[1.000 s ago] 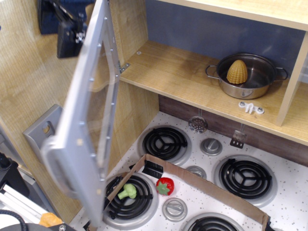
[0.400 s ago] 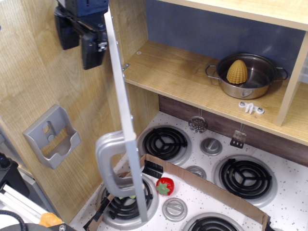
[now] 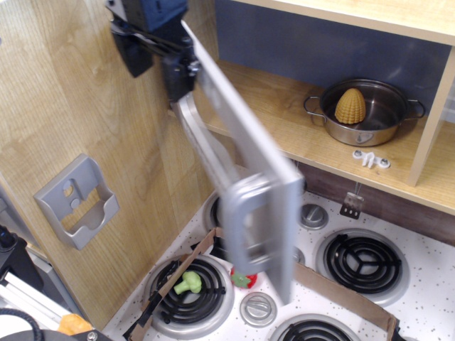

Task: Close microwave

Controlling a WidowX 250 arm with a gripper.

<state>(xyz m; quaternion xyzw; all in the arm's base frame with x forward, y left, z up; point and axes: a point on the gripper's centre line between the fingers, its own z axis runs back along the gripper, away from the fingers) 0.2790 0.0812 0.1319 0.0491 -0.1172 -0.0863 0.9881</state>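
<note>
Observation.image shows a toy kitchen. Far left on the wood wall hangs a small grey holder (image 3: pixel 77 201), as it did a second ago. Up at the top, the dark gripper (image 3: pixel 162 51) has slid right and now sits by the top edge of the door (image 3: pixel 242 167), pushing on its front. I cannot tell how wide its fingers are spread, and it does not seem to hold anything; it just presses.

A second ago the door stuck out to the left, wide open. Then it stood edge-on. Now it has swung past the middle and leans over the stove (image 3: pixel 362 261), with its handle (image 3: pixel 245 227) facing us. So the microwave (image 3: pixel 306 121) is about half shut. Its shelf is still open to see, with a pot (image 3: pixel 366 114) and a yellow corn (image 3: pixel 350 105) inside.

More pushing to the right should shut it. Below, a green toy (image 3: pixel 187 283) lies on a burner.
</note>
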